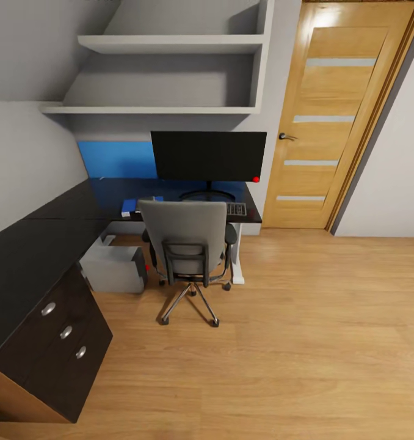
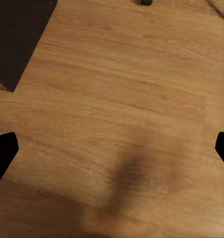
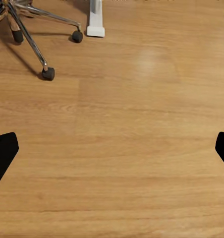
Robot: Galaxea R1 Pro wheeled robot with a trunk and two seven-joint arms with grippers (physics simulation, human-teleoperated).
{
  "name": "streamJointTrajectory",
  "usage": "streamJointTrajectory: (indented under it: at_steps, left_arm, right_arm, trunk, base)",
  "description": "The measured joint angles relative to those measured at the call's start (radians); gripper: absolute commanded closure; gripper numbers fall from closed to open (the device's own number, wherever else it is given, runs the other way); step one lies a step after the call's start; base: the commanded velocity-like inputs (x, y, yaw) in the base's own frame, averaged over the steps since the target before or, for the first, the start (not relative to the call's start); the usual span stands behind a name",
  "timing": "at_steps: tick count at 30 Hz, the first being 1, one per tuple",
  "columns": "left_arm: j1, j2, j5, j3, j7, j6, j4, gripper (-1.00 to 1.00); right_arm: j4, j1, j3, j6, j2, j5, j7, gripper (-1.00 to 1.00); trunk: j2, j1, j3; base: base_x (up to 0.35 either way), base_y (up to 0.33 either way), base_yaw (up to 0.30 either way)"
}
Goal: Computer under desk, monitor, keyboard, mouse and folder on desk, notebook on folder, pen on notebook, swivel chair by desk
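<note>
Head view, what you face, placed from the swivel chair (image 1: 185, 244):

- Swivel chair: grey back turned to you, drawn up against the front edge of the counter (image 1: 24, 256). It stands between you and the middle of the counter top and hides part of it.
- Counter: glossy black, L-shaped; one leg runs behind the chair, the other comes toward you on the chair's left and ends in a dark drawer unit (image 1: 63, 333) with three round silver knobs.
- Monitor (image 1: 208, 156): upright on the counter just behind the chair, screen black, red dot at its lower right corner.
- Keyboard (image 1: 236, 209): one end shows on the counter past the chair's right shoulder; the rest is hidden by the chair back.
- Blue flat item (image 1: 129, 205): on the counter past the chair's left shoulder; you cannot tell what it is.
- Computer (image 1: 113, 267): light grey tower on the floor under the counter, just left of the chair.
- Wall shelves (image 1: 170, 44): two, above the monitor.
- Wooden door (image 1: 332, 116): shut, well to the chair's right.

Left wrist view: left tool (image 2: 112, 148) spread wide, holding nothing, over wooden floor (image 2: 132, 99) near a corner of the dark drawer unit.

Right wrist view: right tool (image 3: 112, 148) spread wide, holding nothing; the chair's chrome base (image 3: 30, 29) and castors and a white counter leg (image 3: 95, 20) lie ahead.
</note>
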Motion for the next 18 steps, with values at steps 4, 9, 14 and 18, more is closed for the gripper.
streamJointTrajectory:
  at_steps: [4,9,14,18]
  left_arm:
    - [0.001,-0.001,0.000,0.000,0.000,-0.005,0.000,-1.00]
    - [0.003,-0.001,0.001,0.000,0.000,-0.017,0.000,-1.00]
    - [0.013,0.002,0.002,0.000,0.002,-0.014,0.000,-1.00]
    - [0.015,0.004,0.002,0.000,0.002,-0.012,0.000,-1.00]
  right_arm:
    - [-0.001,0.001,0.000,0.004,0.000,-0.001,-0.001,-1.00]
    - [-0.001,0.001,0.001,0.019,-0.001,-0.001,-0.004,-1.00]
    - [-0.001,0.001,0.002,0.028,-0.001,-0.001,-0.005,-1.00]
    - [-0.001,0.001,0.002,0.040,0.000,-0.001,-0.005,-1.00]
  trunk:
    - [0.028,-0.015,0.013]
    - [0.063,-0.035,0.028]
    - [0.063,-0.035,0.028]
    - [0.063,-0.035,0.028]
  base:
    - [0.000,0.000,0.000]
    - [0.000,0.000,0.000]
    - [0.000,0.000,0.000]
    - [0.000,0.000,0.000]
